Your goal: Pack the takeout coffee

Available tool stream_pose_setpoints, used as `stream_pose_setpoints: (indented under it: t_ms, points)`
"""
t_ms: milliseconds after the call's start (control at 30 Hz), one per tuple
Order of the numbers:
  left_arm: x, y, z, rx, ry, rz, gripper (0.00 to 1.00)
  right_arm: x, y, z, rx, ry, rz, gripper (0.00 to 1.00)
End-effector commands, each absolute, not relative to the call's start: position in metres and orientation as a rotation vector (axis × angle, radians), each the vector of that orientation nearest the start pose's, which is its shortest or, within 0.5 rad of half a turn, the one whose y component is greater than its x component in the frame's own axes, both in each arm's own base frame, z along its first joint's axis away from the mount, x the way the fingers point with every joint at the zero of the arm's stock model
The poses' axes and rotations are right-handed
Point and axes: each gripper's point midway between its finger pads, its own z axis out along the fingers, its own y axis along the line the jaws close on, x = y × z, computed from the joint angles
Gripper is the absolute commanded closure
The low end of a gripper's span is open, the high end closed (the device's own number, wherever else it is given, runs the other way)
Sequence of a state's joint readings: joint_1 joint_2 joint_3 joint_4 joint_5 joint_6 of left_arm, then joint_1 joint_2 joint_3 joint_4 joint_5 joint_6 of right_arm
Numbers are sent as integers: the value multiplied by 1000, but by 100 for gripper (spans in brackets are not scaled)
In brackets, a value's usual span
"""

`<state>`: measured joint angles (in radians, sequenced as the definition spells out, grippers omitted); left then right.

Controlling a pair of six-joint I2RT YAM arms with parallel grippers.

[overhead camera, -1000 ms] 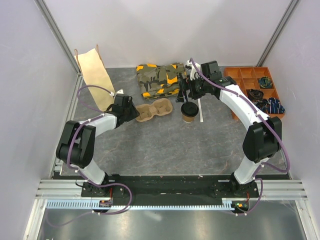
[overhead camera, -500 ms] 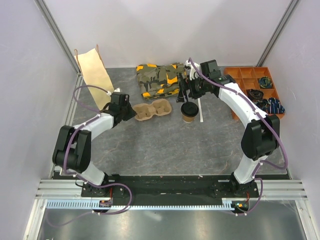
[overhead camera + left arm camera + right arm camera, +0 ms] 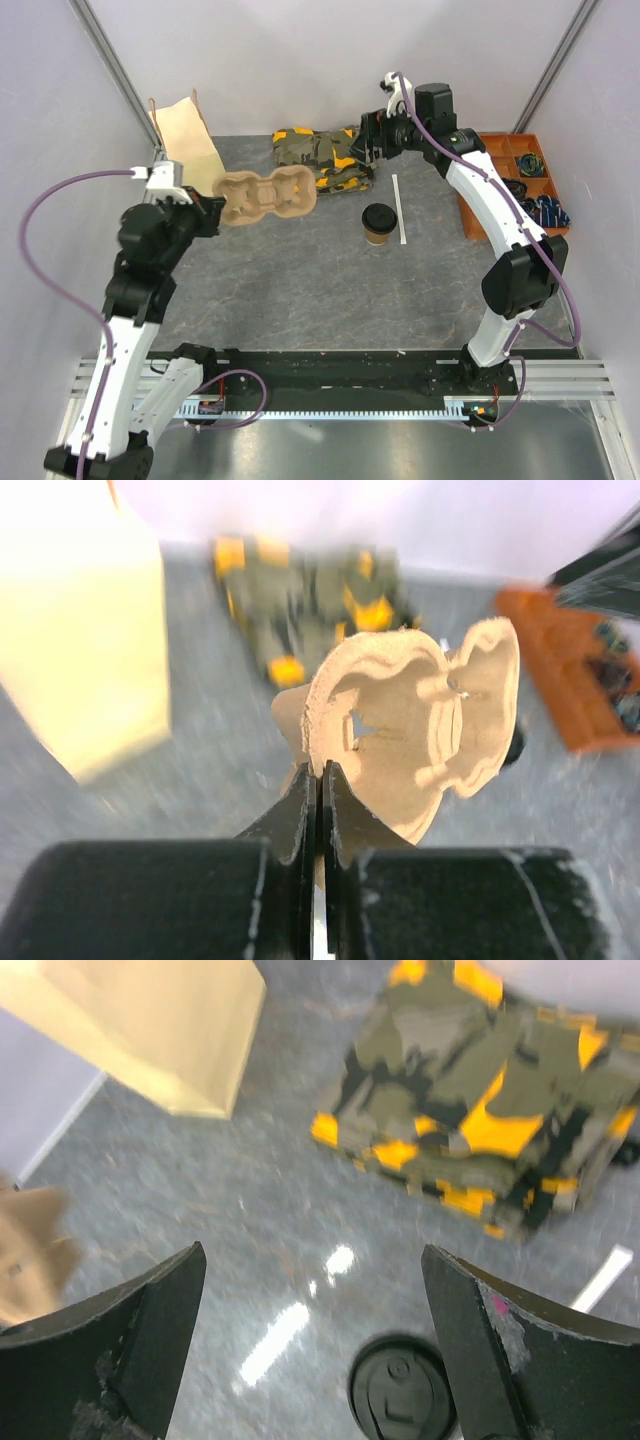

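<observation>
The takeout coffee (image 3: 378, 223), a tan paper cup with a black lid, stands upright on the grey table right of centre; its lid (image 3: 403, 1402) shows low in the right wrist view. My right gripper (image 3: 372, 140) hangs open high above the table, behind the cup, with nothing between its fingers (image 3: 150, 1310). My left gripper (image 3: 212, 210) is raised at the left and shut on the rim of the brown two-hole pulp cup tray (image 3: 268, 195), which it holds in the air. In the left wrist view the tray (image 3: 410, 715) sticks out from the closed gripper (image 3: 320, 772).
A tall tan paper bag (image 3: 188, 150) stands at the back left. A folded camouflage cloth (image 3: 322, 155) lies at the back centre. A white straw (image 3: 400, 208) lies right of the cup. An orange compartment tray (image 3: 520, 185) with small items sits at the right edge.
My left gripper closed on the pulp tray and lifted it up and left off the table. My right gripper rose and drew back from the cup, still open.
</observation>
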<state>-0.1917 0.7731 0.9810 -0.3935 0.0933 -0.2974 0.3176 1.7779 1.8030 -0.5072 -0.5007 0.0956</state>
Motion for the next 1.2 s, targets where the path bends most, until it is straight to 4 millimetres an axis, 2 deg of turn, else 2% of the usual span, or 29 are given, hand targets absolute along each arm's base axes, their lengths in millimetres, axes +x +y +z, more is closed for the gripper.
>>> stream_pose_setpoints:
  t_ms: [0, 100, 200, 233, 300, 333, 367, 433, 500, 533, 700, 867, 1000, 1100, 1167]
  points:
    - [253, -91, 352, 223, 1714, -413, 98, 454, 263, 359, -535, 1813, 848, 2]
    - [248, -99, 343, 287, 1733, -449, 98, 445, 270, 363, -561, 1805, 910, 2]
    - [251, -95, 341, 240, 1741, -439, 98, 415, 273, 364, -626, 1795, 992, 2]
    - [251, -96, 341, 229, 1739, -447, 98, 397, 268, 366, -639, 1788, 1005, 2]
    - [253, -98, 344, 187, 1733, -482, 98, 382, 263, 377, -615, 1734, 1016, 2]
    - [256, -98, 342, 163, 1742, -492, 98, 363, 256, 375, -599, 1726, 1019, 3]
    - [258, -98, 341, 140, 1746, -500, 98, 359, 253, 381, -580, 1687, 1010, 4]
    - [261, -100, 345, 84, 1718, -540, 98, 340, 244, 373, -497, 1706, 1042, 8]
    - [264, -106, 353, 70, 1673, -595, 98, 330, 245, 377, -432, 1680, 1100, 12]
    - [265, -107, 352, 55, 1672, -612, 98, 325, 245, 368, -409, 1692, 1105, 17]
    - [273, -114, 347, 2, 1702, -678, 98, 319, 266, 368, -392, 1674, 1168, 27]
    - [273, -118, 352, -9, 1679, -715, 98, 330, 285, 355, -400, 1731, 1180, 34]
    - [273, -116, 351, -29, 1676, -716, 98, 325, 293, 352, -423, 1739, 1200, 39]
    - [273, -117, 353, -38, 1668, -733, 98, 318, 297, 342, -436, 1758, 1201, 38]
    - [273, -118, 352, -41, 1671, -742, 98, 317, 298, 339, -438, 1762, 1205, 42]
